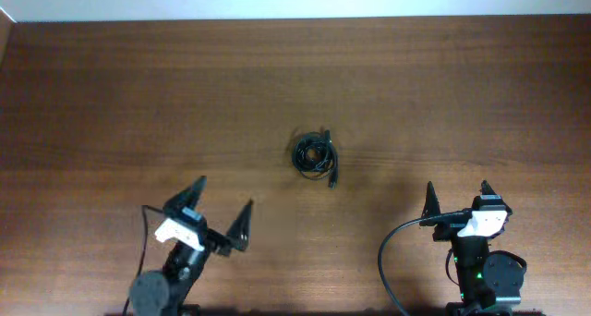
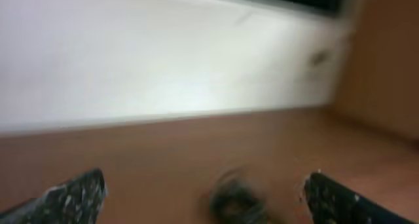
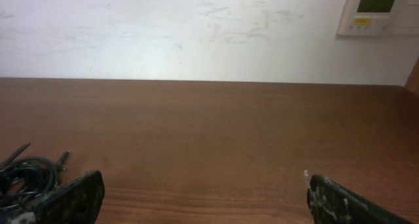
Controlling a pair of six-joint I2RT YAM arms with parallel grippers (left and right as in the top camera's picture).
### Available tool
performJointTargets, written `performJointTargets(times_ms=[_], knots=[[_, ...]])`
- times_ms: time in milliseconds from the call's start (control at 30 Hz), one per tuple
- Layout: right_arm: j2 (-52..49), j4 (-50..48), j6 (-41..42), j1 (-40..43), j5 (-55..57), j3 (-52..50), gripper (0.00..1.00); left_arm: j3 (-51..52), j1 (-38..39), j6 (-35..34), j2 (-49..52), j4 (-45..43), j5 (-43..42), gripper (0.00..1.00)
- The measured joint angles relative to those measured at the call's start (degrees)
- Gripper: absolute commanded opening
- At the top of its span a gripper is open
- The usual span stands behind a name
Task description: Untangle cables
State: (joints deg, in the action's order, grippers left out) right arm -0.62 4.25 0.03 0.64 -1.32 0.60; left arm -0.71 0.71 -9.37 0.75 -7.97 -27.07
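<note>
Both arms [image 1: 175,261] well above the table, fingers [image 1: 187,194] wide apart.

Table [image 1: 92,94]: you are working over a dark brown wooden top with fine grain running side to side.
Far edge: from overhead you see a pale strip [image 1: 295,0] along it.
Wall [image 3: 163,34]: white, and you can make out faint scuffs and smears.
Control panel [image 3: 376,11]: a small pale box with a display, high on the wall to your right.
Side panel [image 2: 386,60]: brown and blurred in your left wrist view; you cannot tell what it is.
Light: soft and even, with a dull sheen on the wood.
</note>
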Motion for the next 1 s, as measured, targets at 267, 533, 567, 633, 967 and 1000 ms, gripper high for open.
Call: performJointTargets(times_ms=[267, 533, 567, 633, 967, 1000], knots=[[0.00, 0.00, 0.02, 0.00, 0.00, 0.02, 0.98, -22.80, -0.44, -0.70, 4.11, -0.63, -10.64, 0.99], [0.04, 0.02, 0.00, 0.00, 0.00, 0.02, 0.98, -68.67, -0.48, 12.48, 39.32, 64.92, -13.55, 0.99], [0.04, 0.02, 0.00, 0.00, -0.02, 0.02, 0.98, -68.85, -0.48, 12.87, 42.10, 67.01, -14.21, 0.99], [0.04, 0.02, 0.00, 0.00, -0.02, 0.02, 0.98, -68.91, -0.48, 12.09, 47.25, 70.03, -14.08, 0.99], [0.04, -3.37, 14.49, 0.00, -17.11, 0.02, 0.98, -69.16, -0.48, 3.67, 67.78, 82.25, -8.41, 0.99], [0.04, -4.24, 16.39, 0.00, -19.78, 0.02, 0.98, -69.16, -0.48, 3.65, 69.00, 82.12, -8.41, 0.99]])
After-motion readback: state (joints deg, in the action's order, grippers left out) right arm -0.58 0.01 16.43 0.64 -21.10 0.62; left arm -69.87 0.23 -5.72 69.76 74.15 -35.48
